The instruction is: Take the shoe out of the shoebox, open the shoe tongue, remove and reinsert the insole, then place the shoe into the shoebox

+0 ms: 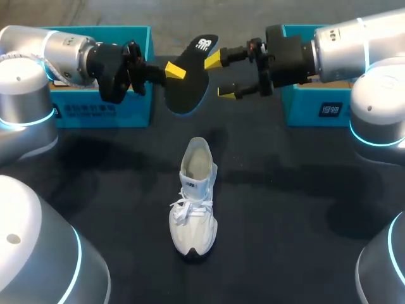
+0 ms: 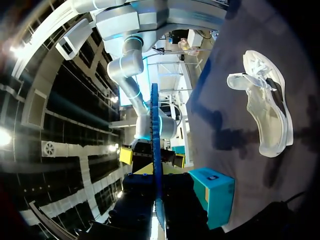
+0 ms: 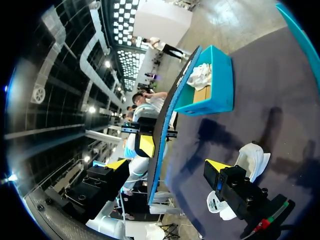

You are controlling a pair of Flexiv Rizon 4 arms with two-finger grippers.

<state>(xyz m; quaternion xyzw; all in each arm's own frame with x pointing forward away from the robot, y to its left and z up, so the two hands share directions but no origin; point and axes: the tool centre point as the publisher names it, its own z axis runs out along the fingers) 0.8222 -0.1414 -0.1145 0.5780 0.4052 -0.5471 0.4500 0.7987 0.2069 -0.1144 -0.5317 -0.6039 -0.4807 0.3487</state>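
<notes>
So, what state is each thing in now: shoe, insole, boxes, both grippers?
black insole: out of the sneaker, held in air
white sneaker: upright on the table
left gripper: jaws shut on the insole
right gripper: jaws open, insole between them
left shoebox: open
right shoebox: open

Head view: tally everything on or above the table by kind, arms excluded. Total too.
shoebox: 2
shoe: 1
insole: 1
Total: 4
</notes>
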